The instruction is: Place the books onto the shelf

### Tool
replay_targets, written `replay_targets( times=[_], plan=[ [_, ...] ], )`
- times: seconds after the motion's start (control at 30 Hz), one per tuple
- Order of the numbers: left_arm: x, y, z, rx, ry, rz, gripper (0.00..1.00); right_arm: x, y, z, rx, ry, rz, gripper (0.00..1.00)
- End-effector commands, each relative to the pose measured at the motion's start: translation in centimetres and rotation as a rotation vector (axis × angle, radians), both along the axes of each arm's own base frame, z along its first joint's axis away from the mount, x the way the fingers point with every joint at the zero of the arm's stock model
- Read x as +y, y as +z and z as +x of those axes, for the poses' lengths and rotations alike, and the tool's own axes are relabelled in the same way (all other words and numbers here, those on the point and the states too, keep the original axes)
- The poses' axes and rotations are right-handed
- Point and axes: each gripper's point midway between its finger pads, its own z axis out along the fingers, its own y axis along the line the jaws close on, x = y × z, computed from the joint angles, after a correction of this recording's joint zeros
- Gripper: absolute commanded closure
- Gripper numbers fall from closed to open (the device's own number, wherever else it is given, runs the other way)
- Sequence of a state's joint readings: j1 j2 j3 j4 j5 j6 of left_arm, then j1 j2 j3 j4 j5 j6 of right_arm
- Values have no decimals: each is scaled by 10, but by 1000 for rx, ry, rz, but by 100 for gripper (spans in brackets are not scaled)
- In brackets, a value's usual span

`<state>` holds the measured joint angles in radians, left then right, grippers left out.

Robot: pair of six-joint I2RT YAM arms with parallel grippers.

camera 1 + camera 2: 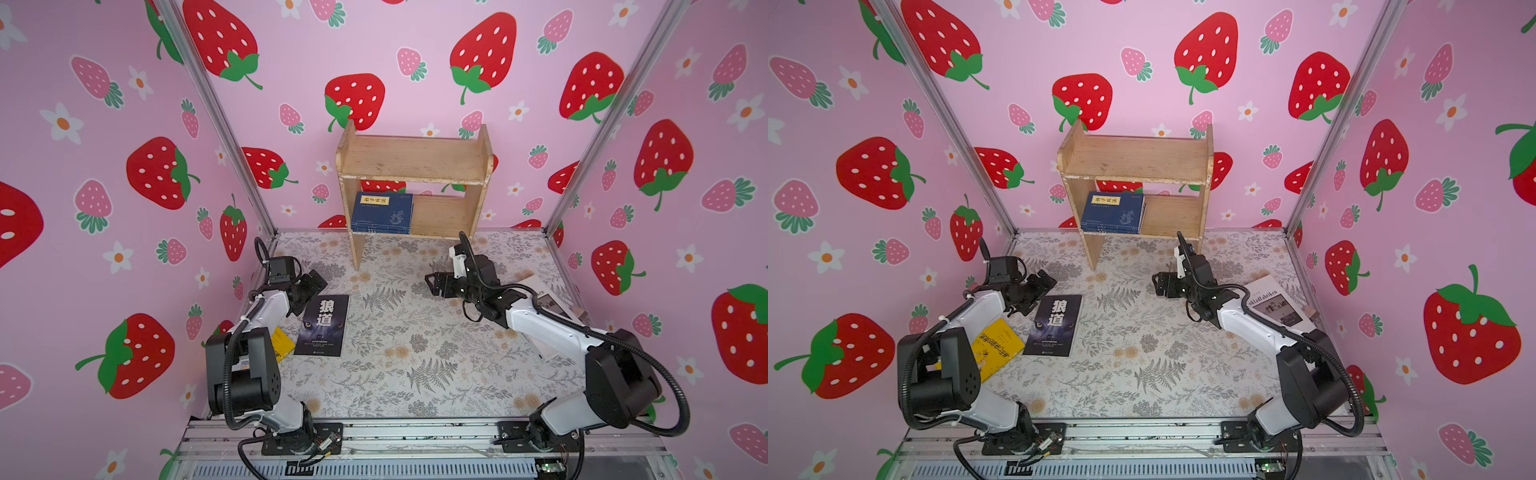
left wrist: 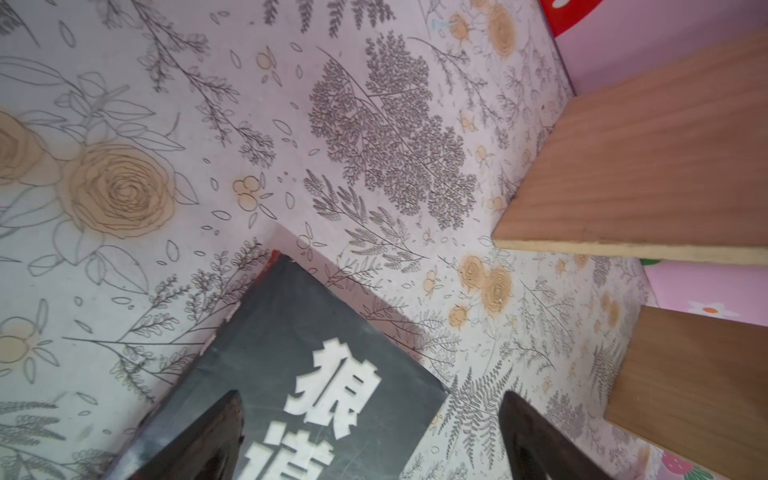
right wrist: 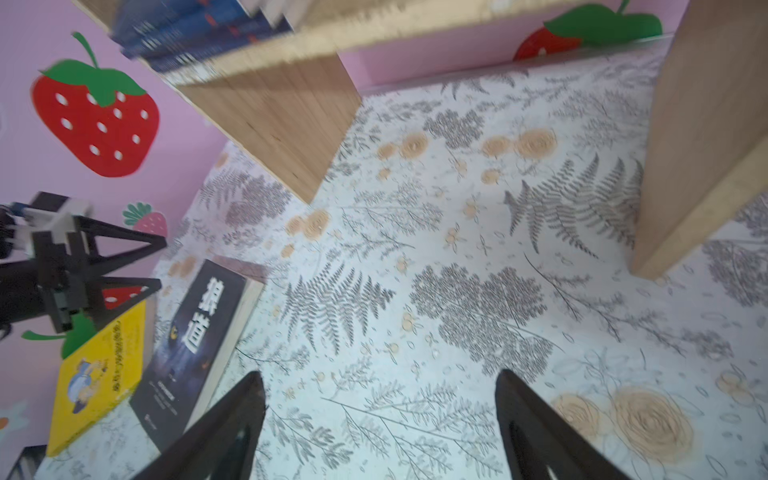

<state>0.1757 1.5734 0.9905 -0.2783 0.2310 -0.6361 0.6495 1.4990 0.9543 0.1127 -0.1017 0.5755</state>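
left gripper (image 2: 371,399) and right gripper (image 3: 379,374) hung wide open, empty. navy books (image 1: 382,212) lay stacked on the shelf (image 1: 415,158), lower tier, at twelve o'clock; black book (image 1: 322,326) at nine, yellow book (image 1: 996,349) at eight, white book (image 1: 1273,301) at three. lying flat, they could skid away when pinched.

Yellow book (image 1: 283,343) mostly behind left arm (image 1: 266,305), white book (image 1: 556,302) half hidden

The shelf (image 1: 415,158) is matt light wood, edges worn pale; the black book (image 1: 322,326) looks scuffed.
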Motion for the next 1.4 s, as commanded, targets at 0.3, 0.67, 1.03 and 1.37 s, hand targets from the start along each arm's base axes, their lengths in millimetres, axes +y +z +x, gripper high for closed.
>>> replay_targets(
  times=[0.3, 0.67, 1.03, 1.37],
  plan=[
    [32, -46, -13, 152, 69, 105, 2, 30, -25, 0, 59, -2, 105, 0],
    [-2, -73, -20, 142, 51, -87, 2, 39, -47, -7, 91, -13, 125, 0],
    [-208, -50, -46, 57, -278, -298, 1, 53, -65, -1, 115, -10, 123, 0],
    [-212, -6, -69, 13, -377, -125, 0, 12, -70, -29, 156, -37, -31, 2]
  ],
)
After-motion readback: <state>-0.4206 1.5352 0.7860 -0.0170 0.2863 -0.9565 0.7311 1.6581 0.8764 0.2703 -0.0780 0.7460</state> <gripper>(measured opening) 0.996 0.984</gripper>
